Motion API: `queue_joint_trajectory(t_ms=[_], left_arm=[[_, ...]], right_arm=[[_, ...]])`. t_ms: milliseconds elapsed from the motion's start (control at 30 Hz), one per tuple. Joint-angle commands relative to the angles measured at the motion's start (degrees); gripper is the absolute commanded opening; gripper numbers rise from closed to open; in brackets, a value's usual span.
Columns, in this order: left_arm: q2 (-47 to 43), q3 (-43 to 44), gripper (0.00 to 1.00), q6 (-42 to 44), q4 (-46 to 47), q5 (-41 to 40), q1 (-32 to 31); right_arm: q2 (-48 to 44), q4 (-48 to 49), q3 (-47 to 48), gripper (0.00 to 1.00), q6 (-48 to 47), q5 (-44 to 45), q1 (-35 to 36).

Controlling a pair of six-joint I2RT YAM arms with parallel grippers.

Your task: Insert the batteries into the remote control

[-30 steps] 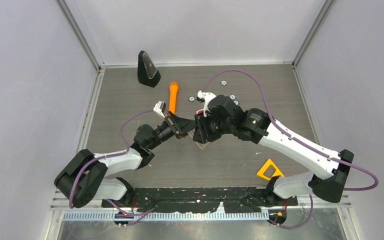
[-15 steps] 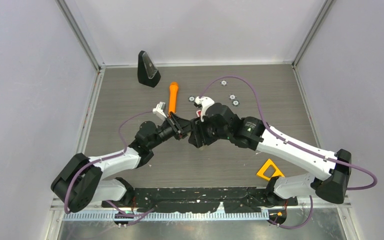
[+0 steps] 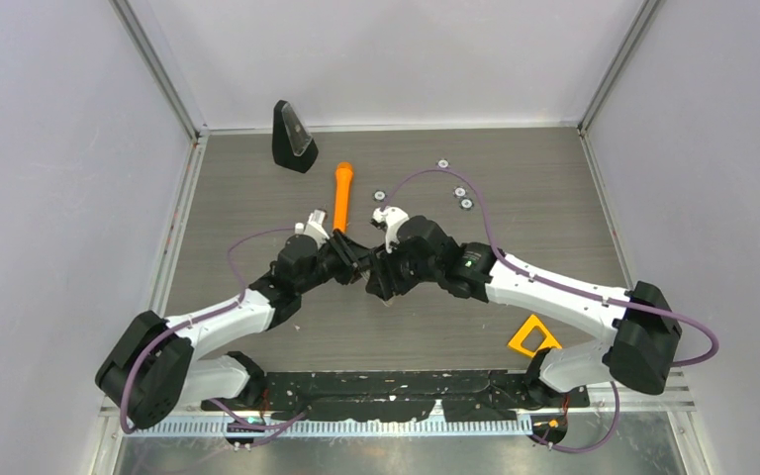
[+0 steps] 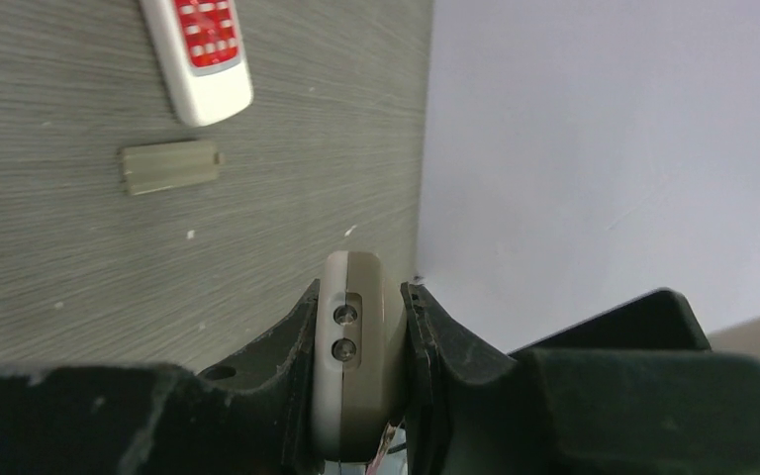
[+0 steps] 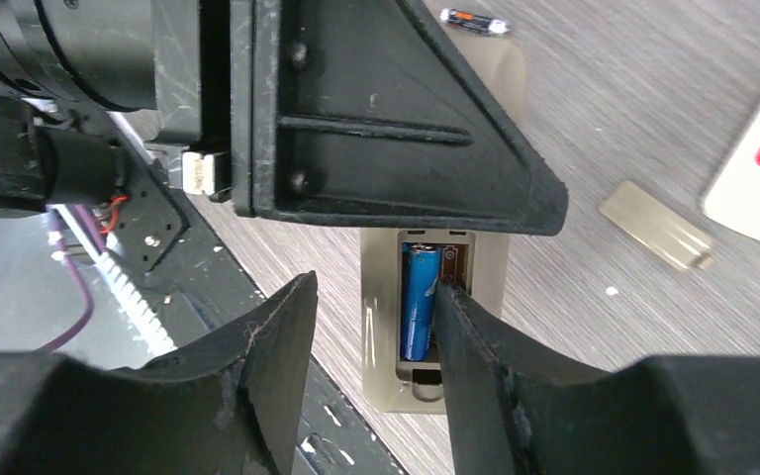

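Now mid-loading. Left gripper (image 4: pixel 361 307) clenched on end of beige remote control (image 5: pixel 380 366), open compartment facing my right wrist. Right gripper (image 5: pixel 371 302) slack, jaws apart, gripping nothing; one finger (image 5: pixel 475 346) against blue battery (image 5: pixel 418 302) lying in compartment. Slot beside it partly hidden, looks unfilled. Next: fetch spare battery (image 5: pixel 473 20) off table (image 3: pixel 257 178), match polarity, seat it alongside. Loose cover (image 5: pixel 653 226) last.

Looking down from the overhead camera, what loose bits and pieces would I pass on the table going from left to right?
Black wedge-shaped block → orange stick → small round discs, scattered → yellow triangle, nearest the arms' bases.
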Motion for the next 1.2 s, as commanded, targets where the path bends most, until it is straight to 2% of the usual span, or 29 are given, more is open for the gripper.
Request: queue_joint_trajectory(t_ms=[0, 100, 233, 500, 633, 967, 1100, 1167], left_arm=[[-4.7, 5.8, 0.00, 4.0, 0.4, 2.1, 1.0], [-4.9, 6.0, 0.00, 9.2, -4.0, 1.3, 2.0], [-3.6, 6.8, 0.00, 13.5, -6.5, 1.1, 2.7], [-0.5, 10.6, 0.00, 24.6, -14.6, -3.4, 2.7], [0.9, 12.6, 0.00, 29.1, -18.9, -6.0, 2.7], [5.7, 17.4, 0.00, 33.7, -25.6, -12.1, 2.8], [7.2, 20.9, 0.00, 38.5, -30.8, -16.8, 2.5], [7.1, 21.9, 0.00, 43.1, -32.0, -19.5, 1.5]], right_arm=[[0.4, 14.1, -6.9, 0.51, 1.5, -19.1, -3.8], [-0.6, 24.2, -12.2, 0.45, 4.4, -29.0, -8.1], [-0.1, 33.3, -15.9, 0.40, 8.2, -36.3, -11.2], [2.4, 44.5, -20.0, 0.35, 14.7, -39.2, -15.2], [3.2, 44.8, -19.9, 0.35, 14.6, -38.5, -16.3], [2.3, 41.3, -21.0, 0.35, 11.6, -33.9, -18.5], [1.6, 36.9, -21.3, 0.35, 8.8, -28.6, -18.7], [0.7, 33.1, -21.3, 0.35, 6.7, -21.9, -18.7]])
